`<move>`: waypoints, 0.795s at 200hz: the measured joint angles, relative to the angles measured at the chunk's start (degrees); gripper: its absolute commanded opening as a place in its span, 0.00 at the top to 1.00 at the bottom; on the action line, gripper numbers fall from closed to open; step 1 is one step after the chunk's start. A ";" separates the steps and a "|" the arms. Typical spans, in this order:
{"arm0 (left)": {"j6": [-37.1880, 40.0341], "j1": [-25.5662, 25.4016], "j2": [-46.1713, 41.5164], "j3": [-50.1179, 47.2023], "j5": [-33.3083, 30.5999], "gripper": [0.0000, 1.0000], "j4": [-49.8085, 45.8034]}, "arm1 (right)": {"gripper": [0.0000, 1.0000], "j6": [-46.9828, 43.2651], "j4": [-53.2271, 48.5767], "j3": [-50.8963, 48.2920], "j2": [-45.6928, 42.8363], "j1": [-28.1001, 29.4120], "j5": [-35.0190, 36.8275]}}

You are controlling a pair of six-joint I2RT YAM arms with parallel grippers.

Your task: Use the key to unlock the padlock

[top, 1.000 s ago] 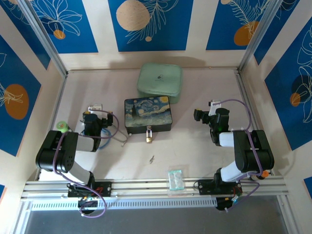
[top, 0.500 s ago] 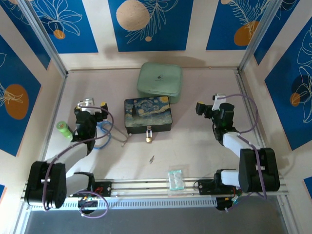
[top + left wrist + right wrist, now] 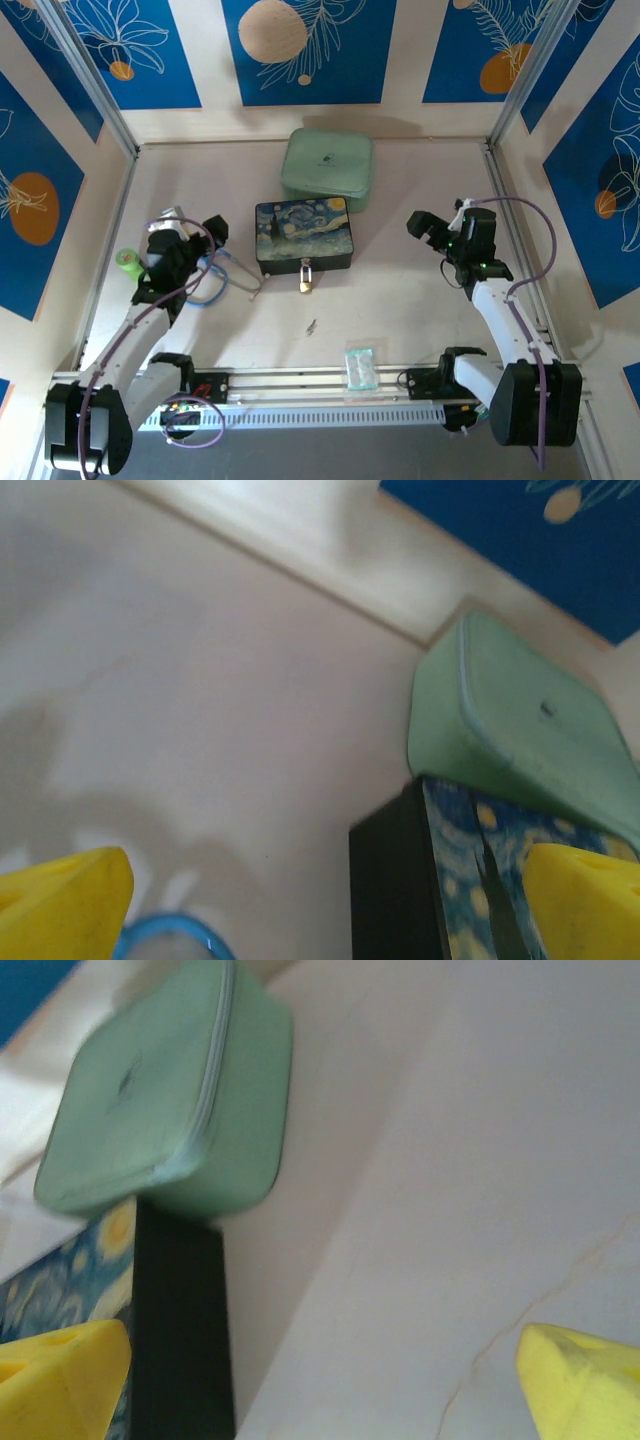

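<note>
look for the key (image 3: 312, 325) lying flat on the bare counter (image 3: 400, 300), toward the near edge and well apart from both hands. find the padlock (image 3: 305, 285) just beyond it, hanging from the clasp (image 3: 304, 268) on the front face of the painted box (image 3: 302, 232), with the brass body seemingly resting on the counter. note the green case (image 3: 328, 168) just behind the box and the clear packet (image 3: 359, 366) near the front rail, apart from the key.

see the left hand (image 3: 214, 231) hovering left of the box, spread wide and pinching nothing, with yellow fingertips (image 3: 60, 900) at opposite lower corners of the left wrist view. see the right hand (image 3: 422, 224) hovering right of the box, likewise spread and empty.

judged from this: at the very start, nothing gripped, padlock not yet opened as far as can be told. to pick up well, lower one hand straight over the key, turn the wrist to set the fingers across the thin shaft, and close right down at the counter, expecting flat metal to skate away. grip the head end, leaving the blade free. bring the other hand in to steady the padlock body, keeping off the clasp. cannot tell the keyhole's facing from here; check before lining up.
</note>
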 measured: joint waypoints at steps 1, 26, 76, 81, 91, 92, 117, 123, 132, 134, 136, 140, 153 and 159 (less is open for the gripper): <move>-0.04 -0.04 0.00 0.02 0.11 0.01 -0.28 | 0.00 0.02 -0.26 0.07 0.02 0.20 -0.07; -1.68 -2.01 0.00 1.05 3.98 0.01 -7.87 | 0.02 1.55 -8.02 2.47 -0.11 8.66 -0.33; -2.93 -11.28 -0.96 2.56 8.17 0.01 -16.63 | 0.17 7.78 -16.98 5.35 0.57 32.13 5.97; -2.99 -12.59 -1.27 2.69 8.00 0.01 -17.44 | 0.18 8.87 -17.55 5.77 1.25 34.64 6.95; -3.37 -15.13 -1.75 3.04 7.69 0.01 -18.67 | 0.22 10.60 -18.56 6.64 2.86 39.10 8.85; -3.37 -15.30 -1.77 3.06 7.65 0.01 -18.67 | 0.22 10.99 -18.67 6.78 3.10 39.69 9.16; -5.11 -20.98 -2.62 3.17 6.60 0.01 -20.50 | 0.29 15.32 -20.48 9.33 8.92 49.42 13.66; -5.51 -22.18 -2.89 3.17 6.08 0.01 -21.11 | 0.30 16.35 -20.68 9.90 10.32 51.25 14.32; -6.10 -23.85 -3.39 3.17 5.27 0.01 -22.05 | 0.31 17.88 -20.83 10.69 12.48 53.70 15.19; -6.27 -24.15 -3.52 3.17 5.14 0.01 -22.29 | 0.32 18.23 -20.79 10.86 13.00 54.16 15.39; -6.34 -24.37 -3.63 3.17 5.05 0.01 -22.43 | 0.32 18.27 -20.81 11.06 13.60 54.71 15.54; -6.51 -24.96 -3.89 3.17 4.68 0.01 -22.82 | 0.32 19.10 -20.81 11.45 14.64 55.69 15.87; -7.65 -26.27 -4.90 3.17 3.96 0.01 -23.82 | 0.33 20.44 -20.74 12.83 18.23 58.47 16.74; -8.11 -26.67 -5.27 3.17 3.72 0.01 -24.11 | 0.34 21.00 -20.74 13.55 19.91 59.60 17.11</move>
